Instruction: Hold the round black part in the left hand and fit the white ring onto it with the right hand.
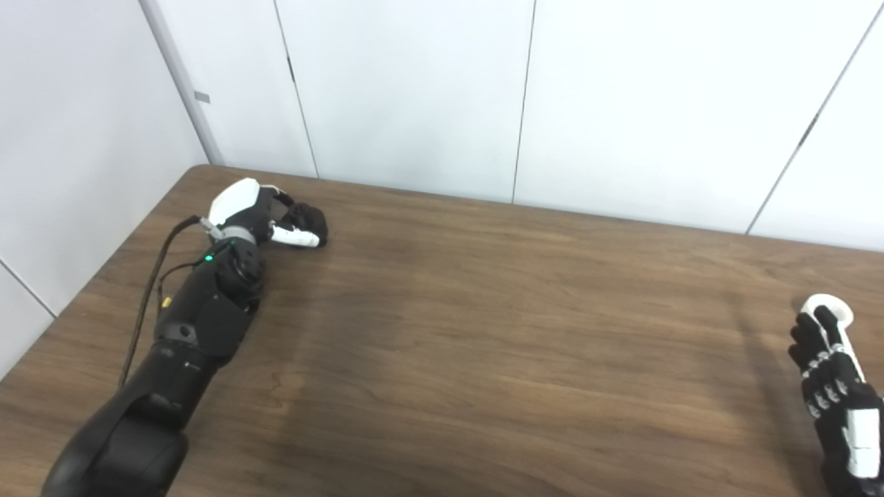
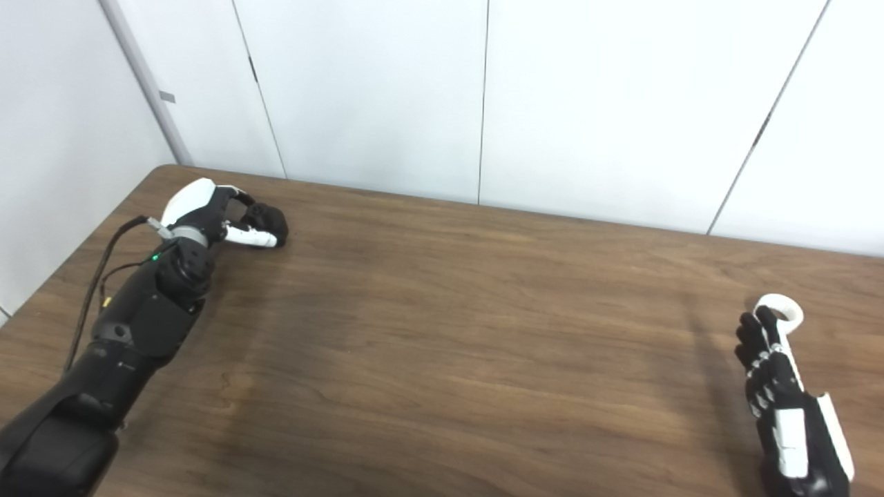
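Observation:
At the far left of the table (image 1: 483, 331), my left hand (image 1: 266, 215) lies with its fingers curled around the round black part (image 1: 309, 218), its white thumb under the part. The part rests on the table in that grasp. Near the right edge lies the white ring (image 2: 786, 306), flat on the wood. My right hand (image 2: 777, 376) reaches to it from below, back of the hand up. A fingertip and the thumb meet on the ring's near rim; the other fingers are curled beside it.
White wall panels (image 1: 414, 90) stand right behind the table's far edge and along its left side. A black cable (image 1: 148, 283) runs along my left forearm. A wide stretch of brown wood separates the two hands.

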`<move>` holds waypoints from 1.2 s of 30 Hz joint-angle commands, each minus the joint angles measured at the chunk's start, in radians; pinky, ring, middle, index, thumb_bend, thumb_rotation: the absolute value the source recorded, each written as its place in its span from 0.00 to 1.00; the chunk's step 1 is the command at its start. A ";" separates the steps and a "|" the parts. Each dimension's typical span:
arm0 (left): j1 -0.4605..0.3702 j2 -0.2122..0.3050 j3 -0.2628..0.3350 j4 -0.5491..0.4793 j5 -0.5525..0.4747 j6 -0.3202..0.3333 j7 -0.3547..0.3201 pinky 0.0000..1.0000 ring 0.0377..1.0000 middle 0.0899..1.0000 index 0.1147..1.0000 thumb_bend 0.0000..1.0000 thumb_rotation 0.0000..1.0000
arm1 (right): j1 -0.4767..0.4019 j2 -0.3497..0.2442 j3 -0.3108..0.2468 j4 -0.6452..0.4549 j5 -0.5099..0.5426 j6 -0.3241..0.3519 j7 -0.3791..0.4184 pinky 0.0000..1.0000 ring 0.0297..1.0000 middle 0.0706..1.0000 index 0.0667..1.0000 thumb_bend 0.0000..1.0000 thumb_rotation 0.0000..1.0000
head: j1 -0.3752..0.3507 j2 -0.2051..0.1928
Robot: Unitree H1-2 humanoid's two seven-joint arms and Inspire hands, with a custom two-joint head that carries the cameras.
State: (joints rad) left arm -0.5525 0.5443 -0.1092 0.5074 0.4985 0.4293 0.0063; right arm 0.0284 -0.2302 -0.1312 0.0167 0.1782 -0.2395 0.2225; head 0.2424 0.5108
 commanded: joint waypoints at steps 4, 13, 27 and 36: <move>-0.064 0.028 -0.003 -0.004 0.019 -0.011 0.024 1.00 1.00 0.94 0.75 0.93 0.30 | 0.072 0.050 0.020 0.057 -0.001 -0.015 -0.014 1.00 0.98 0.98 1.00 0.70 1.00 | 0.000 0.004; -0.066 0.042 -0.019 -0.001 0.034 -0.002 0.015 1.00 1.00 0.93 0.71 0.91 0.30 | 0.074 0.052 0.018 0.052 0.008 -0.007 -0.011 1.00 0.98 0.97 1.00 0.70 0.99 | 0.004 0.006; -0.059 0.064 -0.032 -0.017 0.049 0.017 -0.001 1.00 1.00 0.93 0.70 0.90 0.31 | 0.073 0.047 0.020 0.047 -0.004 0.009 -0.015 1.00 0.99 0.98 1.00 0.72 1.00 | 0.017 0.009; -0.058 0.067 -0.031 -0.021 0.049 0.028 -0.007 1.00 1.00 0.92 0.71 0.91 0.32 | 0.070 0.045 0.019 0.052 0.010 0.004 -0.005 1.00 1.00 0.99 1.00 0.70 1.00 | 0.017 0.009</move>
State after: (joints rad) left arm -0.5605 0.5707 -0.1456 0.5126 0.5256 0.4574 -0.0139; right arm 0.0325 -0.2281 -0.1310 0.0108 0.1701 -0.2339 0.2219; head 0.2577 0.5200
